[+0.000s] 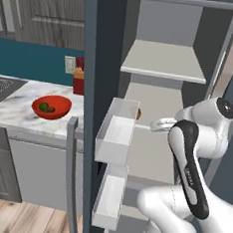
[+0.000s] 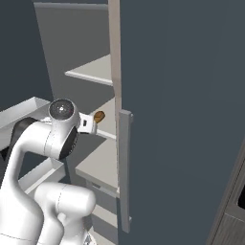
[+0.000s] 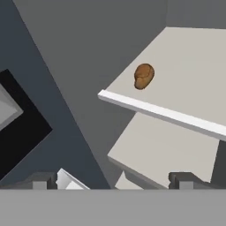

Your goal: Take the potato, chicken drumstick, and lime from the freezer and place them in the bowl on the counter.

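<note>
From where I sat at the controls, the gripper (image 3: 113, 178) had its two fingers spread wide apart with nothing between them, pointed into the open freezer (image 1: 163, 62). In the hand view the brown lump I took for the chicken drumstick (image 3: 144, 76) lay alone on a pale shelf (image 3: 185, 79), near the shelf's front lip, at about one o'clock from the fingertips and well apart from them. In the right base view the same piece (image 2: 99, 116) sat at three o'clock of the hand, just beyond it on the middle shelf. In the left base view I could see only a sliver of it (image 1: 138, 113) behind the upper door bin (image 1: 116, 131), at nine o'clock from the wrist.

The red bowl (image 1: 51, 107) stood on the marbled counter (image 1: 19, 107), out at nine o'clock from the freezer door. A lime (image 1: 44, 106) lay inside it, with something else small and dark beside that I could not make out.
</note>
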{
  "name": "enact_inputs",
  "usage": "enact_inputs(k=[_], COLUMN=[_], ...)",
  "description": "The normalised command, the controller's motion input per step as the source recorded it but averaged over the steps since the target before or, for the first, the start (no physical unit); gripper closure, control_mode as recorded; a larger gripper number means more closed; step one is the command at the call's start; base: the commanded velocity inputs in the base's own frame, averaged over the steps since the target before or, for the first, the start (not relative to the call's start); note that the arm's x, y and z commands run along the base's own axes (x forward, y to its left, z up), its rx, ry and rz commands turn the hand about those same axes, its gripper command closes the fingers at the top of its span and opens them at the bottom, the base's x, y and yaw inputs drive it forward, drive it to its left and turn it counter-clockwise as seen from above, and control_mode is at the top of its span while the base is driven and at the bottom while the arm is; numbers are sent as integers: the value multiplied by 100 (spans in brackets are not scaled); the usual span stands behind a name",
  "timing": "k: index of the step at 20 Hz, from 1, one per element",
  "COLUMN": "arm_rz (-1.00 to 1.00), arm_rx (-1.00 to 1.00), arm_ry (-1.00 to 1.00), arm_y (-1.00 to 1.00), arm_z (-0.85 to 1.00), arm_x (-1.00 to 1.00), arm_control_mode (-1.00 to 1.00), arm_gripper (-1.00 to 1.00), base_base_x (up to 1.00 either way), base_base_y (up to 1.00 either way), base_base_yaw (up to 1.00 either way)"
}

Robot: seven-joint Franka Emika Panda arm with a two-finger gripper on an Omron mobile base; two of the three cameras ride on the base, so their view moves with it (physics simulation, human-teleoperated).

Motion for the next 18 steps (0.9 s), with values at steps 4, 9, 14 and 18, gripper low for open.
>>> enact_inputs(k=[4,9,14,18], arm_rz=[3,0,0,0], arm_rx=[-8,-7,-3,0], arm_ry=[0,-3,-9,-3], arm_y=[0,0,0,0], arm_z=[0,0,0,0], arm_x=[3,7,7,37], arm_control_mode=[-100,-100,-100,-100], arm_gripper=[-100,-100,-100,-100], base_base_x=[0,0,0,0], base_base_y=[0,0,0,0], base_base_yaw=[0,0,0,0])
